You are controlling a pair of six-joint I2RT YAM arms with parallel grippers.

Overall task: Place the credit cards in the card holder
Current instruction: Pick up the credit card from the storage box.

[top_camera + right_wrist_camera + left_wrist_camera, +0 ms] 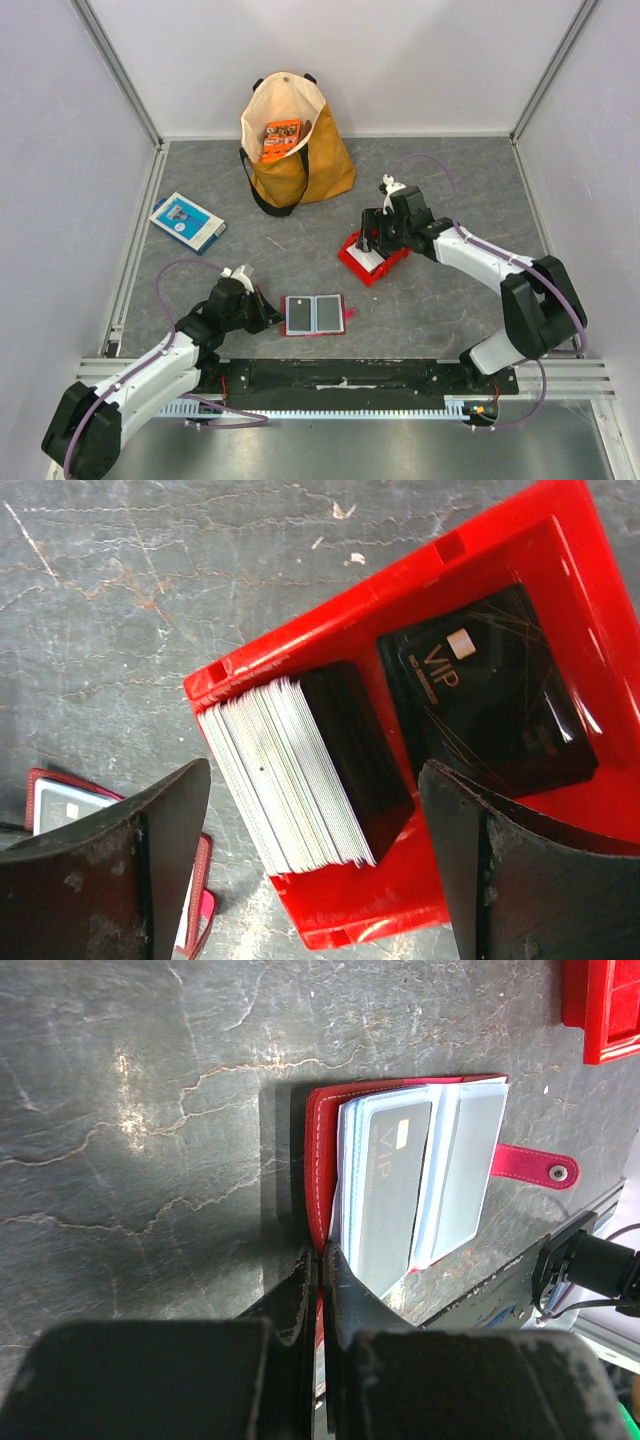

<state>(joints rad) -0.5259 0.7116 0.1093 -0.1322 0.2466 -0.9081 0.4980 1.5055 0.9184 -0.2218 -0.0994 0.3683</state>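
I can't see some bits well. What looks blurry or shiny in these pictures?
Left wrist: the end effector up close is blurry, the wallet sharp, and a pale glare sits on the table. Right wrist: the black card gleams with streaks. Top: even light, soft shadows.

top external: fixed high behind the near edge, looking down on the whole table (420, 310). left wrist: close above the open card holder (322, 1160), red bin (605, 1010) at frame corner. right wrist: close over that bin, card holder at lower left.
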